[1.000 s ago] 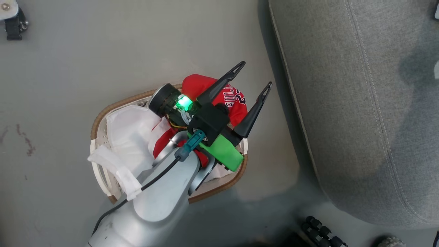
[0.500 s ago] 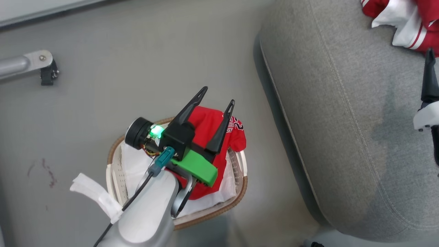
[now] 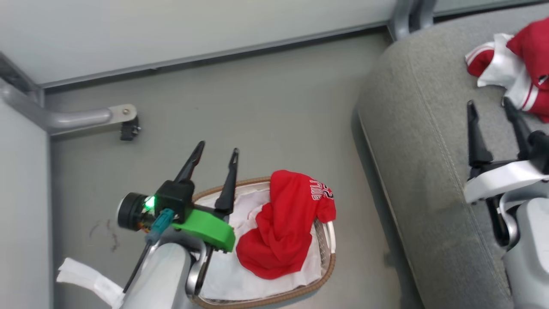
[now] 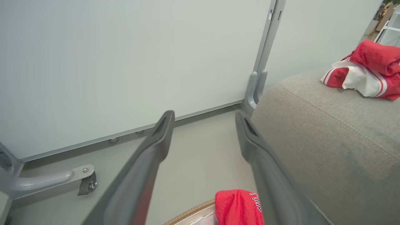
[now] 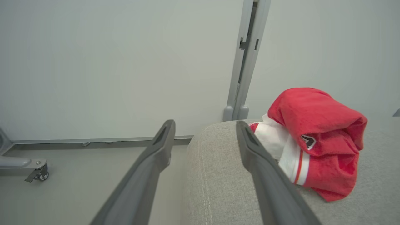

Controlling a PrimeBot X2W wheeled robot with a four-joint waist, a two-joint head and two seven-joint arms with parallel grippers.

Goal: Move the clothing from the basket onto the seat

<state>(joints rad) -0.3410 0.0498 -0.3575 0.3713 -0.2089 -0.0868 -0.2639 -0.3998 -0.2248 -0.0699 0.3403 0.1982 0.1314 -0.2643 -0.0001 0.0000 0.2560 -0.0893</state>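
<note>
left fingers (image 3: 228, 182): spread, empty | right fingers (image 3: 475, 141): spread, empty | risk: liner (image 3: 257, 279) may be pinched with T-shirt (image 3: 281, 234) beside left fingers

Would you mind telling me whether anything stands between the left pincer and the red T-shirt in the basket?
Nothing visible does: the red T-shirt lies uncovered in the basket, beside the open left pincer.

1. Seat (image 3: 420, 141): large, grey fabric, rounded edge, stitched seam.
2. Basket (image 3: 296, 293): oval, brown woven rim, white liner; near Seat.
3. Red T-shirt (image 3: 285, 231): white lettering; crumpled, draped over Basket's seat-side rim.
4. Red garment (image 3: 525, 68): white stripes and trim; bunched on Seat.
</note>
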